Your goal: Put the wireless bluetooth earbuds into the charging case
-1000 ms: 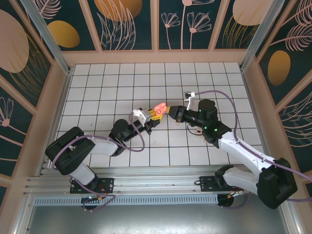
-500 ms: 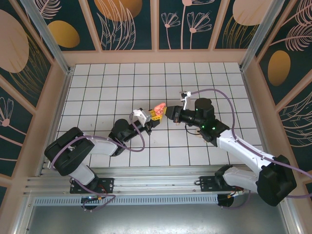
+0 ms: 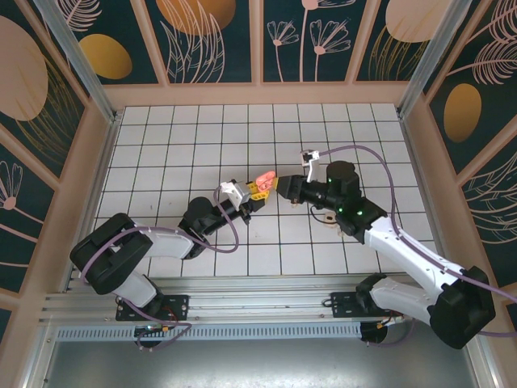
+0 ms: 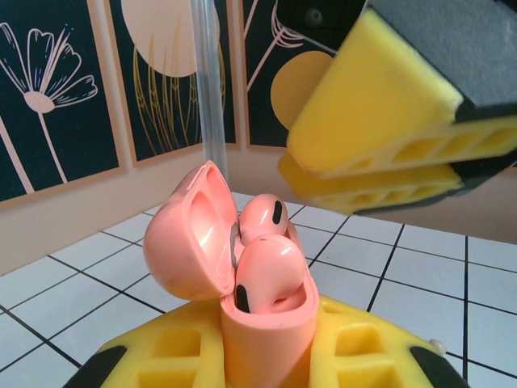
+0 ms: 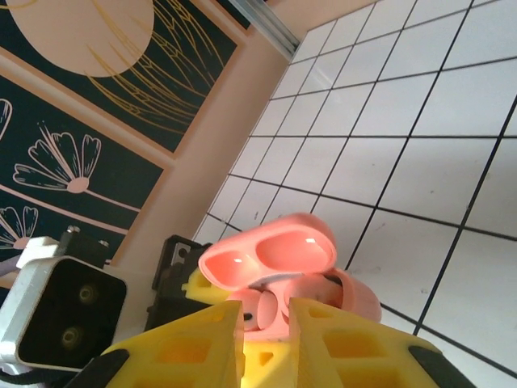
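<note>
Left gripper (image 3: 255,189) grasps the glossy salmon case (image 4: 271,327) upright over the white-tiled desk (image 3: 186,145), its rounded lid hinged open. Two smooth earbuds (image 4: 266,271) sit in its wells. Right gripper (image 5: 266,323) is just beside it, yellow cellular pads narrowly parted and empty.

You're looking at smooth, glossy pink plastic on the charging case (image 4: 266,339) and earbuds (image 4: 271,271); the yellow pads (image 4: 380,105) look matt, the white floor tiles (image 4: 420,303) smooth.
</note>
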